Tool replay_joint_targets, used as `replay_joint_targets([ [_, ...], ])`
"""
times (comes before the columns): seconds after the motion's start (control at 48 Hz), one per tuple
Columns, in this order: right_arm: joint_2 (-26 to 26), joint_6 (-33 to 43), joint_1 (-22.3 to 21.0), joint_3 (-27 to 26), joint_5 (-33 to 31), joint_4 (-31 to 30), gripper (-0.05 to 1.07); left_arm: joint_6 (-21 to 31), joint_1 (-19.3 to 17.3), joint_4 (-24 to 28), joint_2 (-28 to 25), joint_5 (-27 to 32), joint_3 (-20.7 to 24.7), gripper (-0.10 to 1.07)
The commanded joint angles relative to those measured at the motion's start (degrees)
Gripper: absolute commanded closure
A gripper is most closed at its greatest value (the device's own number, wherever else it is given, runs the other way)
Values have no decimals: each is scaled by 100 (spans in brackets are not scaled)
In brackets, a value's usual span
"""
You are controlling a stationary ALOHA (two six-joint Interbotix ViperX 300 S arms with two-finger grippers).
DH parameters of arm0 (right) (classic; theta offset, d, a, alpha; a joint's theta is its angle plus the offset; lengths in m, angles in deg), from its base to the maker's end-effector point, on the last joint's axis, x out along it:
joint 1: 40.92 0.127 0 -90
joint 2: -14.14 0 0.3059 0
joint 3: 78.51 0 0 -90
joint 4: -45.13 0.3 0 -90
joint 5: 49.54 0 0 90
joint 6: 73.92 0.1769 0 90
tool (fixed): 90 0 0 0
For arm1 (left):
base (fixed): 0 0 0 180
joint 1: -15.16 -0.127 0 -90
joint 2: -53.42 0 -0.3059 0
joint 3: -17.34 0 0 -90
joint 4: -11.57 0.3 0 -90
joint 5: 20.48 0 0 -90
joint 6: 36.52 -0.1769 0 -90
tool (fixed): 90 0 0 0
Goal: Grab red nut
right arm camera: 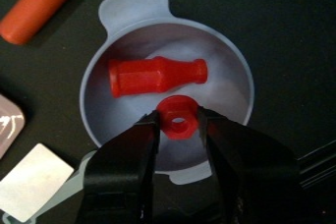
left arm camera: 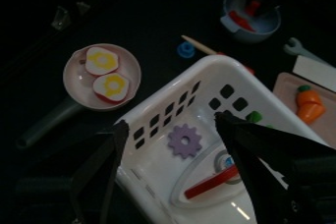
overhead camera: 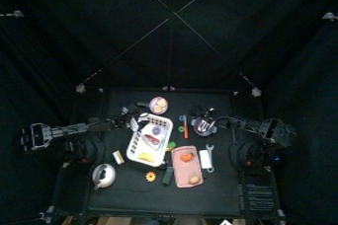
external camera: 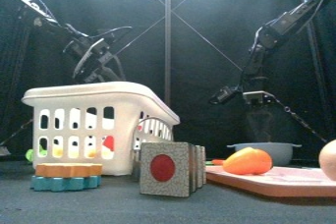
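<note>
The red nut (right arm camera: 179,116) hangs just over the grey bowl (right arm camera: 125,31), and my right gripper (right arm camera: 178,122) is shut on it, one jaw on each side. A red bottle-shaped piece (right arm camera: 157,76) lies in the bowl behind the nut. From above, the right gripper (overhead camera: 205,123) is over the bowl (overhead camera: 199,127) at the table's back right. My left gripper (left arm camera: 172,122) hovers open over the white basket (left arm camera: 262,100), holding nothing.
The basket holds a purple gear (left arm camera: 188,140) and a red piece (left arm camera: 210,182). A frying pan with egg halves (left arm camera: 102,74) sits behind it. The cutting board (overhead camera: 188,167) carries a carrot (external camera: 247,160). A red-handled tool (right arm camera: 46,7) lies near the bowl, and a cube (external camera: 167,167) stands at the front.
</note>
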Motion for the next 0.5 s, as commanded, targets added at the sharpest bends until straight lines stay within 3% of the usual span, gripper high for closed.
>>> replay_joint_targets([
  [0.0,-316,18,0,-79,70,88,40,0,-18,26,141,-308,0,-5],
  [0.479,-536,9,167,-62,123,466,40,-18,-44,35,352,-1257,-589,-5],
])
